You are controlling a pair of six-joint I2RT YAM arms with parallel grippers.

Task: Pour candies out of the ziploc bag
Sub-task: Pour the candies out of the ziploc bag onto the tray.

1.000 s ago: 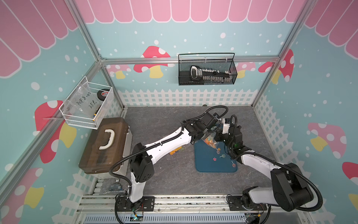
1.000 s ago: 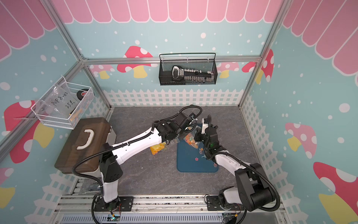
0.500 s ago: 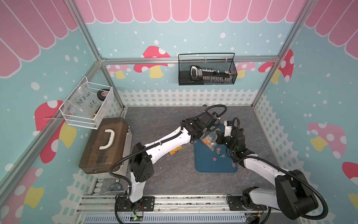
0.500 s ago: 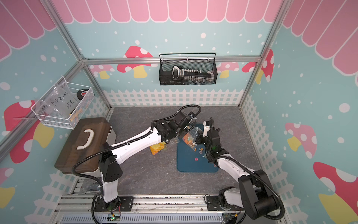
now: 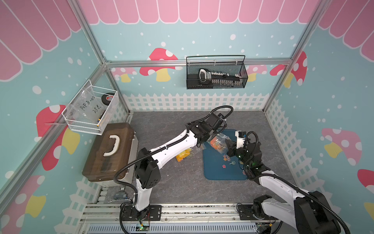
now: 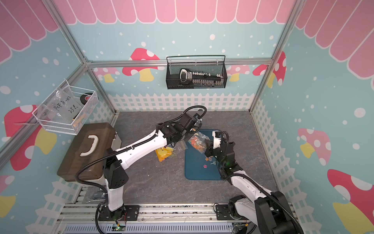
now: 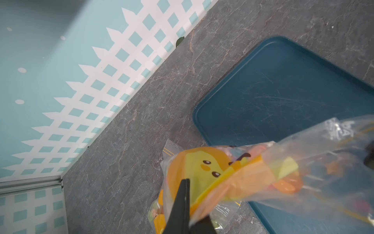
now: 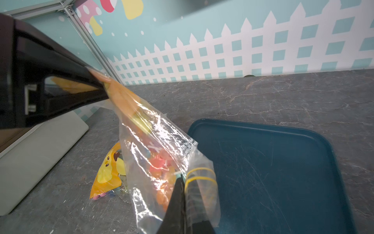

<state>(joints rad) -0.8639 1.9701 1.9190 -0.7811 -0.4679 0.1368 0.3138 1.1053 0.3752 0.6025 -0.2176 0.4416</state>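
- Two sets of jaws share one load: the ziploc bag (image 5: 219, 141) (image 6: 197, 142) hangs clear of the counter (image 5: 172, 186), stretched between them as it was a second ago.
- Left jaws: pinched tight on the bag's orange-tinted end. In the right wrist view the plastic (image 8: 162, 158) runs straight out of them.
- Right jaws: clamped narrow on the opposite edge, beside the yellow zip lines.
- I place the bag above the far left corner of the blue tray (image 5: 218, 174) (image 6: 194, 172). Most candies (image 5: 215, 144) are bunched inside it, with a chick-printed yellow wrapper (image 7: 202, 168).
- Change: the right arm (image 5: 273, 182) has settled back, with its elbow nearer the front rail (image 5: 182, 210) than a second ago and its wrist drawn slightly the same way.
- The left arm (image 5: 172, 143) has barely shifted.
- A few loose candies (image 5: 224, 166) lie on the tray by the right wrist. They look like the same few in the same spots, though they are small at this range.
- Second bag (image 5: 183, 155) (image 8: 109, 172): yellow, lying flat on the counter just left of the tray, unmoved.
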